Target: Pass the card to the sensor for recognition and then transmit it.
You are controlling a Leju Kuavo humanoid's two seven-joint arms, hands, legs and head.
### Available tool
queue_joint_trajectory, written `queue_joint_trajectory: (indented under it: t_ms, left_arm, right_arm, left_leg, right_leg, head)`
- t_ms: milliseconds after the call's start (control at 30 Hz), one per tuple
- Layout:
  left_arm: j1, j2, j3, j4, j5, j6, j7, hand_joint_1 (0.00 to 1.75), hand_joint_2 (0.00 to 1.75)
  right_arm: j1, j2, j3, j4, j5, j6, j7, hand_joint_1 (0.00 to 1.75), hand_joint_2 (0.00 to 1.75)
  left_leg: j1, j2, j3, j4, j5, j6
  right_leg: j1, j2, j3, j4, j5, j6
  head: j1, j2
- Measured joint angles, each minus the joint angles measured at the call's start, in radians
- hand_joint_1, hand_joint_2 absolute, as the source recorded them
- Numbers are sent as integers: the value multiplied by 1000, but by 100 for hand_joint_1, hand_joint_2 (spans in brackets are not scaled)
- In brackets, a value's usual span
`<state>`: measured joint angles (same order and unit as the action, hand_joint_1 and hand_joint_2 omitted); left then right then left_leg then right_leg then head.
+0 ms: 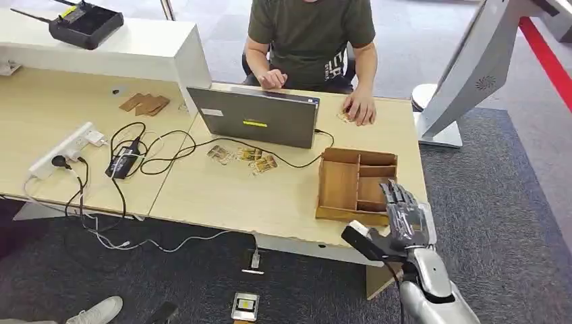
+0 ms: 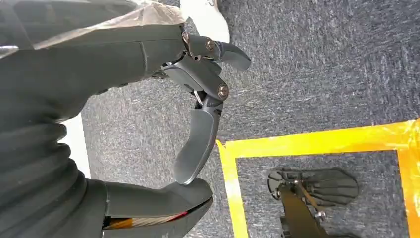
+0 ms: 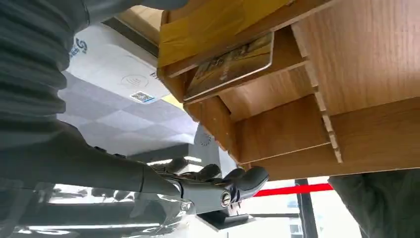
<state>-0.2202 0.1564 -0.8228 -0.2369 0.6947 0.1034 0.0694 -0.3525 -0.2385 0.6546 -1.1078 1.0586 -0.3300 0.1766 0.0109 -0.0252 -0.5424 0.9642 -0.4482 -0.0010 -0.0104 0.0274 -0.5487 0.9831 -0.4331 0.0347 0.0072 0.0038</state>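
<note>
A patterned card [image 3: 233, 64] lies in a small compartment of the wooden tray [image 1: 337, 185], which stands on the desk's right part. My right hand [image 1: 405, 216] hovers over the tray's near right corner with its fingers [image 3: 242, 179] stretched out and nothing in them. Several more cards [image 1: 243, 157] lie loose on the desk in front of the laptop. A white panel with a contactless mark [image 3: 124, 79] shows past the tray. My left hand [image 2: 198, 124] hangs over the carpet, its fingers loosely bent and holding nothing.
A person [image 1: 310, 34] sits behind the open laptop [image 1: 260, 118], one hand resting on a card [image 1: 345, 117]. Cables and a power strip [image 1: 64, 152] lie on the desk's left. A white kiosk [image 1: 465, 74] stands to the right. Yellow floor tape [image 2: 307, 141] marks the carpet.
</note>
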Motion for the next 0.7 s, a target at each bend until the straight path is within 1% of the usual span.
queue_joint_trajectory:
  t_ms: [300,500,533,633,700]
  left_arm:
    - [2,0,1,0,-7,0,-2,0,175]
    - [2,0,1,0,-12,-3,-1,0,175]
    - [2,0,2,0,-14,-3,-1,0,175]
    - [2,0,7,0,-19,-8,3,0,175]
    - [3,0,9,0,-22,-9,4,0,175]
  right_arm:
    - [-14,30,14,8,79,0,15,0,175]
    - [-17,40,23,14,90,2,19,0,175]
    - [-19,41,24,18,90,8,20,0,175]
    - [-24,45,28,24,82,72,39,0,175]
    - [-24,45,29,24,79,95,44,0,175]
  left_leg:
    - [0,0,0,0,0,0]
    - [0,0,0,0,0,0]
    - [0,0,0,0,0,0]
    - [0,0,0,0,0,0]
    - [0,0,0,0,0,0]
  right_leg:
    - [0,0,0,0,0,0]
    - [0,0,0,0,0,0]
    - [0,0,0,0,0,0]
    - [0,0,0,0,0,0]
    - [0,0,0,0,0,0]
  head:
    - [0,0]
    - [0,0]
    - [0,0]
    - [0,0]
    - [0,0]
